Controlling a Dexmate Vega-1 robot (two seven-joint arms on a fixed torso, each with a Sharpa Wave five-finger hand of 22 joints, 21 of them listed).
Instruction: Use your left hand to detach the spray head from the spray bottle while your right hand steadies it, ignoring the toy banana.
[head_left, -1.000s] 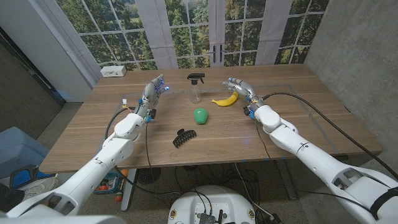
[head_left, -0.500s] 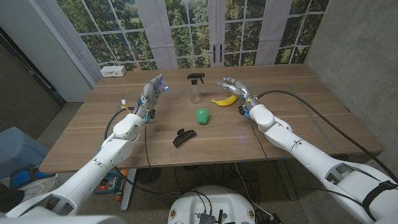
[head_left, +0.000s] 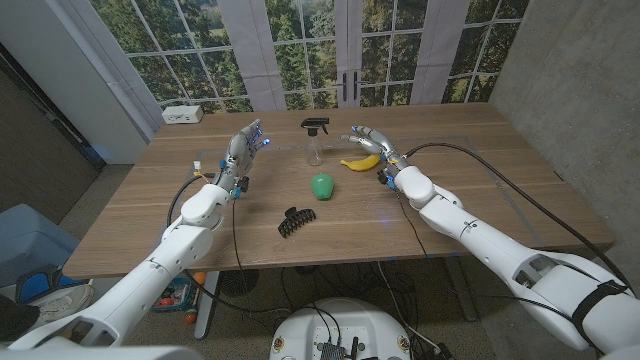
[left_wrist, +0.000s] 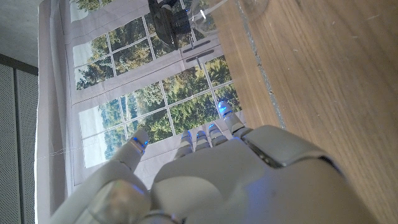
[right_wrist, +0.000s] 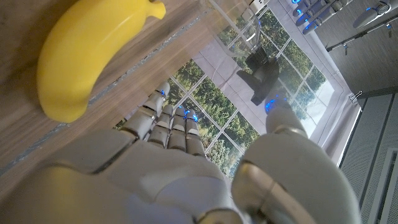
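Over the last second the right hand (head_left: 366, 136) has slid in from the banana's far side toward the spray bottle (head_left: 315, 141); the left hand (head_left: 245, 145) has stayed where it was.

The spray bottle stands upright near the far middle of the wooden tabletop (head_left: 200, 210). It is a small clear bottle with a black spray head (head_left: 315, 125) on top, trigger pointing toward the robot's right. Neither hand touches it.

The right hand hovers just beside the bottle on its right, above the far end of the banana (head_left: 361, 160), fingers apart and reaching toward the bottle, holding nothing. From the right wrist camera the fingers (right_wrist: 166, 118) are spread, with the yellow banana (right_wrist: 87, 56) close by and the black spray head (right_wrist: 261, 78) beyond the fingertips.

The left hand is raised on the bottle's other side, somewhat farther off, fingers extended and apart, empty. The left wrist camera shows its fingers (left_wrist: 211, 134) splayed with small blue lights at the tips, the bottle (left_wrist: 180, 18) well ahead of them.

The toy banana lies on the tabletop just to the right of the bottle, curving toward the right arm. Nearer the robot, a green rounded object (head_left: 322, 185) sits between the arms, and a black hair claw clip (head_left: 294, 221) lies closer still. A white box (head_left: 182, 114) rests at the tabletop's far left corner, and tall windows (head_left: 300, 50) with trees outside stand behind.
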